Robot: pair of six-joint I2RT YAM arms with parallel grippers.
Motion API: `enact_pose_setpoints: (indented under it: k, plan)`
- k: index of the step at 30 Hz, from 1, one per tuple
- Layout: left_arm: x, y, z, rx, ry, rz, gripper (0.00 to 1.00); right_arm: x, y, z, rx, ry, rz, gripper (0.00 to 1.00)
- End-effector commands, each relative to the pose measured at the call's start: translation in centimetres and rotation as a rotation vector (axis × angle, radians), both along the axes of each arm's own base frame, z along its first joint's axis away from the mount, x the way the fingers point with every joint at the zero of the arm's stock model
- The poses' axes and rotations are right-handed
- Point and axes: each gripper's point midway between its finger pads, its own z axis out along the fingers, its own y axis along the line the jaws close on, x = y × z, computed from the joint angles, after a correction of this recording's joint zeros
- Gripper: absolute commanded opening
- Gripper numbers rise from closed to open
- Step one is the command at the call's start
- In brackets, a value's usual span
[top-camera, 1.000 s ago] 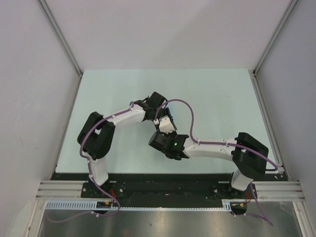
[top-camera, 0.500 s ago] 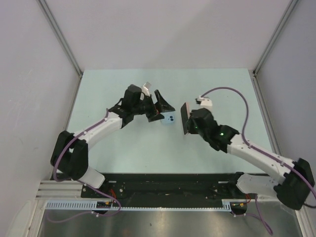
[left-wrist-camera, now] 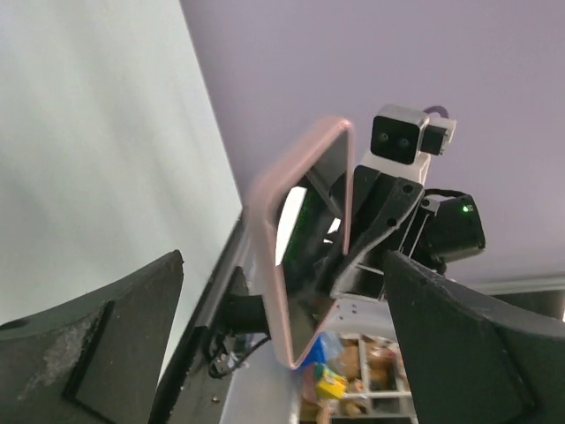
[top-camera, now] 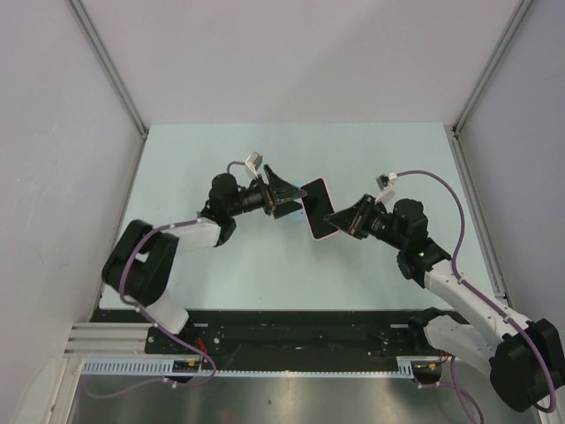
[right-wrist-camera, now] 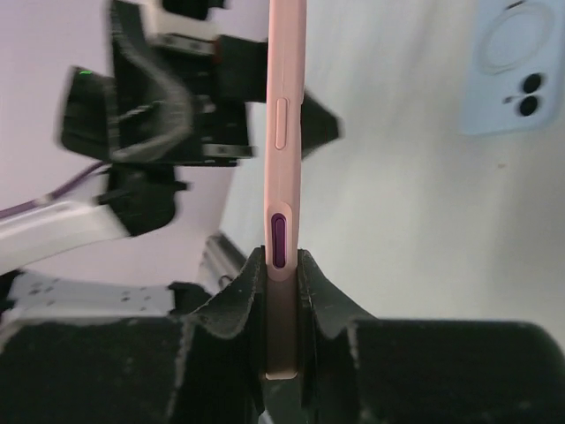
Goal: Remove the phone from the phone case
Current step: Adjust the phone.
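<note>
My right gripper [top-camera: 341,221] is pinching the pink phone [top-camera: 316,209] by its edge over the middle of the table [top-camera: 397,159]. The left gripper [top-camera: 284,194] is gaping, empty, at its 9 o'clock. I'm planning a mid-air handover to the left gripper.

Right wrist view: pale blue case [right-wrist-camera: 515,71] on the bench, cut off by the picture's top edge. Left arm [right-wrist-camera: 141,124] blurred. Lower end of pink-edged phone [right-wrist-camera: 284,159] visible between right gripper [right-wrist-camera: 282,265] pads. Case partly hidden from the top view.
</note>
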Motion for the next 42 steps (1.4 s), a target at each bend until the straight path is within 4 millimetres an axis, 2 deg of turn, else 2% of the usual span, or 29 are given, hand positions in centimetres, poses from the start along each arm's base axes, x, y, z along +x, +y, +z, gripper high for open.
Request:
enact_pose_setpoints:
  k: [1,3,7,12,13,15,24,25,27,28,30,31,32,33,35,37,41,42]
  plan:
    - [-3.1,-0.1,5.0,-0.315,-0.101,-0.169,0.96,-1.6,2.1,6.3,0.236,-0.115,0.154,0.00]
    - [-3.2,0.0,5.0,-0.357,-0.086,-0.186,0.93,-1.3,2.4,6.7,0.266,-0.128,0.167,0.00]
    - [-3.5,0.1,5.8,-0.376,-0.114,-0.195,0.88,-0.7,2.9,6.0,0.281,-0.098,0.169,0.00]
    - [-3.5,-0.1,6.4,-0.374,-0.130,-0.206,0.82,0.0,4.0,4.2,0.297,-0.001,0.182,0.00]
    - [-3.5,-0.3,6.6,-0.372,-0.130,-0.213,0.77,0.1,4.1,4.2,0.303,0.001,0.183,0.00]
    - [-3.5,-0.6,6.4,-0.358,-0.121,-0.214,0.73,0.5,4.4,3.5,0.309,0.034,0.182,0.00]
    - [-2.9,-0.9,6.5,-0.308,-0.120,-0.184,0.35,0.3,5.3,2.1,0.302,0.086,0.186,0.00]
    - [-2.6,-1.0,6.8,-0.294,-0.131,-0.183,0.23,0.1,5.5,2.2,0.310,0.100,0.200,0.00]
    - [-2.1,-1.3,6.4,-0.224,-0.143,-0.165,0.16,-0.2,5.6,2.3,0.313,0.106,0.210,0.00]
    - [-1.5,-1.5,6.0,-0.167,-0.145,-0.152,0.07,-0.4,5.6,2.1,0.307,0.118,0.210,0.00]
    - [-1.2,-1.3,7.2,-0.134,-0.178,-0.127,0.00,-0.6,5.3,2.5,0.303,0.110,0.206,0.18]
    - [-0.9,-1.4,7.3,-0.108,-0.182,-0.118,0.00,-0.6,5.1,2.1,0.288,0.127,0.192,0.30]
    - [-0.6,-1.2,7.7,-0.103,-0.186,-0.105,0.00,-0.9,4.9,2.5,0.284,0.108,0.190,0.53]
    - [-0.6,-1.0,8.3,-0.105,-0.196,-0.099,0.00,-0.9,4.7,2.6,0.281,0.106,0.186,0.60]
    - [-0.4,-0.8,8.9,-0.115,-0.190,-0.103,0.00,-1.2,4.5,2.8,0.278,0.109,0.179,0.64]
    - [-0.6,-0.8,9.4,-0.141,-0.179,-0.122,0.00,-1.4,4.1,3.8,0.297,0.085,0.166,0.63]
    - [-0.7,-0.7,9.7,-0.182,-0.163,-0.133,0.00,-1.2,3.3,5.2,0.336,0.076,0.130,0.52]
    - [-0.7,-0.8,9.6,-0.187,-0.155,-0.135,0.00,-1.3,3.2,6.0,0.362,0.060,0.136,0.51]
